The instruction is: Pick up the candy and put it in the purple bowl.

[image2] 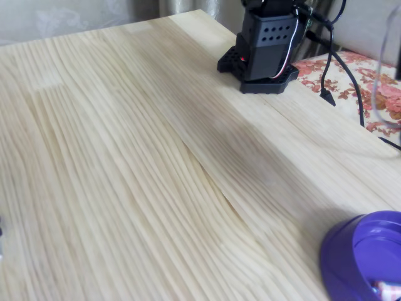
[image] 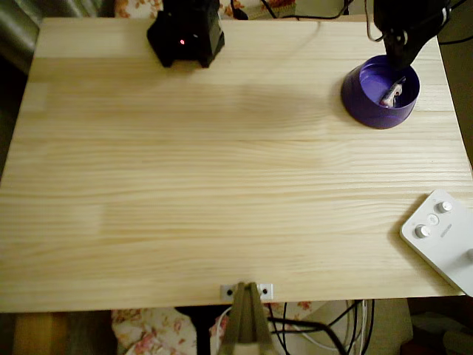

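Candy (image: 392, 94): in the overhead view it lay inside the purple bowl, toward the right side of the inner floor, a small whitish wrapper with pinkish and dark flecks. In the fixed view a sliver of it (image2: 386, 289) showed at the bottom right, again within the bowl.

Purple bowl (image: 360, 92): stood on the table near the top-right corner in the overhead view, upright, lighter violet inside. In the fixed view only part of it (image2: 343, 254) appeared, cut by the lower right edge.

Gripper (image: 400, 53): in the overhead view a dark shape hung over the bowl's upper rim, its tip above the bowl's inside. It was too dark to separate the 2 fingers, so I could not tell whether it was released or clenched. No contact with the candy could be made out.

Arm base (image: 185, 35): black block with 1 red light, at the table's far edge in the overhead view; in the fixed view (image2: 263, 47) it sat at the top with cables trailing right.

Table (image: 222, 185): pale wood planks.

White box (image: 442, 235): with round knobs, at the lower right edge in the overhead view, well apart from the bowl.
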`<action>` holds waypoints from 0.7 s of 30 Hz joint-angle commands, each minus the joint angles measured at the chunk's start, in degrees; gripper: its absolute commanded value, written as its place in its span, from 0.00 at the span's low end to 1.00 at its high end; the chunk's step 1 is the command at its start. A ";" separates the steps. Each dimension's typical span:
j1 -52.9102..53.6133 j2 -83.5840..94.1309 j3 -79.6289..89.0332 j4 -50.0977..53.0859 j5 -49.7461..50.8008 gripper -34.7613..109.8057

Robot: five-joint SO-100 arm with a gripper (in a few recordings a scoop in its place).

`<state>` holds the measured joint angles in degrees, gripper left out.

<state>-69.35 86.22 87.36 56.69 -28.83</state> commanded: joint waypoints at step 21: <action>43.33 35.95 31.38 -2.99 21.80 0.25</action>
<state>-31.03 113.38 116.89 54.40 -7.56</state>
